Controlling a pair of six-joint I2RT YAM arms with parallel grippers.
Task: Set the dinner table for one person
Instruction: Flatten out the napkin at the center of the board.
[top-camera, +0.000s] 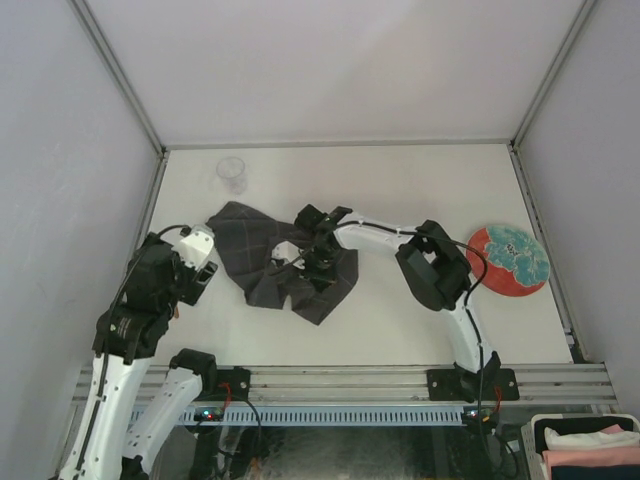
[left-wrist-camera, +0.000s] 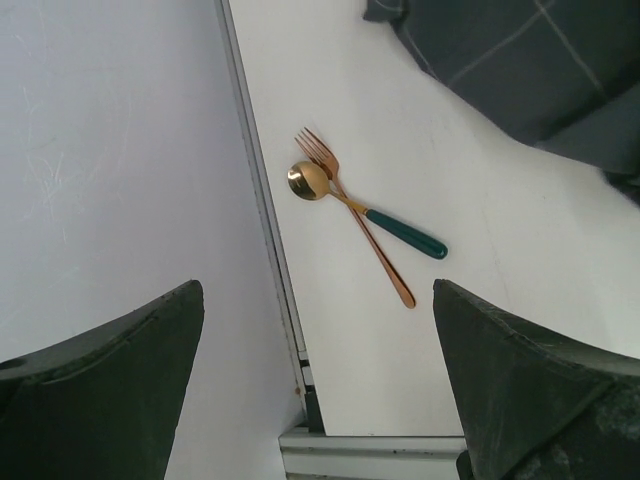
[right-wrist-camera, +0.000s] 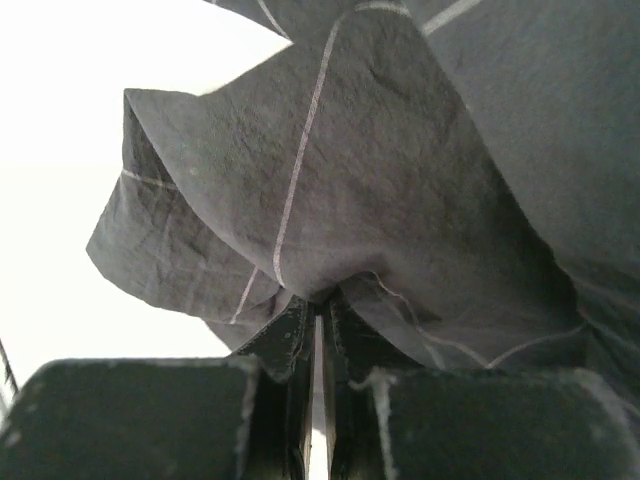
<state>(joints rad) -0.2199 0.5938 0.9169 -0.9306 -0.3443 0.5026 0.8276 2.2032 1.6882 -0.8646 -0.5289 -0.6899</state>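
The right fingers (right-wrist-camera: 304, 396) are pressed together on a gathered fold of the dark checked cloth (top-camera: 250, 262), which lies crumpled near the middle of the off-white worktop (top-camera: 400, 190). The bite looks thin (only a peak of fabric sits in the pinch), so the main risk is the fold slipping out as soon as the arm pulls. A one-point hold also tends to drag the cloth as a bunch instead of spreading it, and the rest of the heap could trail along. The clear glass (top-camera: 232, 172) stands near the cloth's far corner, apart from it, and a sweep that way could tip it. The left fingers (top-camera: 204, 272) stand wide apart and hold nothing, above the crossed fork (left-wrist-camera: 372, 252) and spoon (left-wrist-camera: 310, 180) beside the left rail; a trailing edge could shove them. The red patterned plate (top-camera: 510, 260) sits well clear on the right.
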